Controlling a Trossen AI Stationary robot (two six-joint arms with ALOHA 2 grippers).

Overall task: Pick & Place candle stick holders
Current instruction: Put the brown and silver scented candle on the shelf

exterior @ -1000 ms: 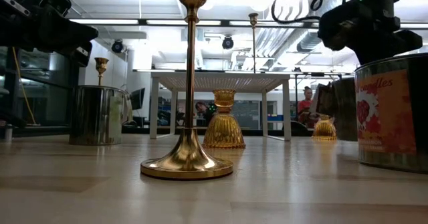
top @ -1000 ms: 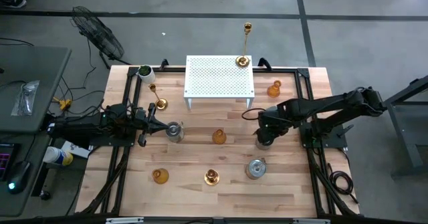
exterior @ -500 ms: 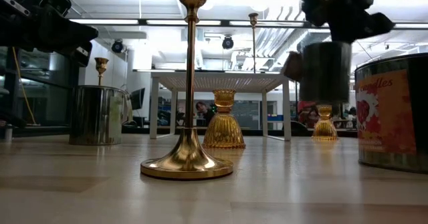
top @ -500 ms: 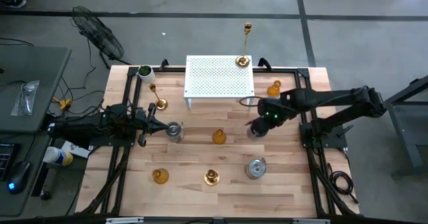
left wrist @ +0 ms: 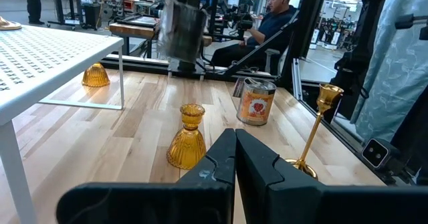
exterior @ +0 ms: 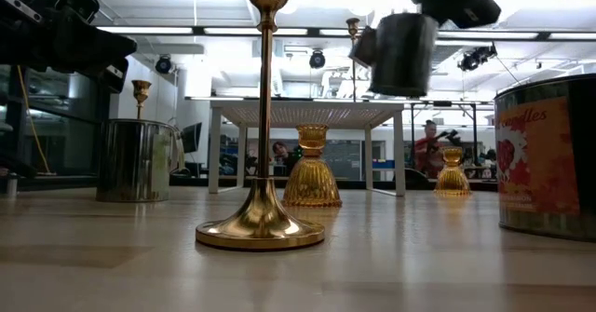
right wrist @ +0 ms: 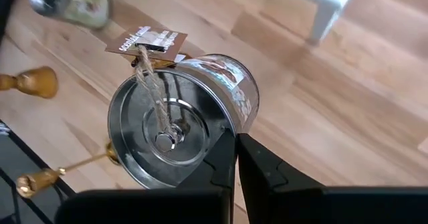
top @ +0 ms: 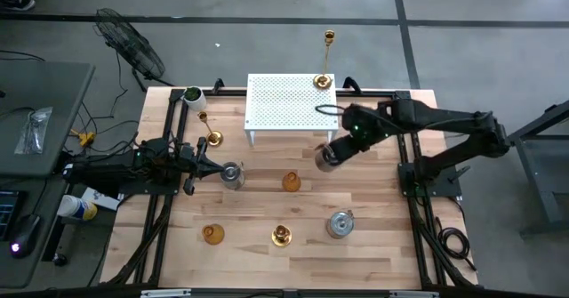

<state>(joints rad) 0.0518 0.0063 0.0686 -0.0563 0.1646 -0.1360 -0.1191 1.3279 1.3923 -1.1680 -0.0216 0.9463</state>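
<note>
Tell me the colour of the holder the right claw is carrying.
Shiny silver cup with a tan paper tag, clearest in the right wrist view.

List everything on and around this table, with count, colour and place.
gold sticks: 3, brass; on the rack's far right corner, by the left gripper, front centre.
silver cups: 3, shiny; by the left gripper, front right, held in the air.
amber glass holders: 3, orange; centre, front left, right of the rack.
rack: 1, white, far centre.
white cup: 1, dark contents, far left corner.
fan: 1, dark, on the floor.
person: 1, seated beyond the table.
left gripper: shut, empty, left side.
right gripper: shut on the raised silver cup.
</note>
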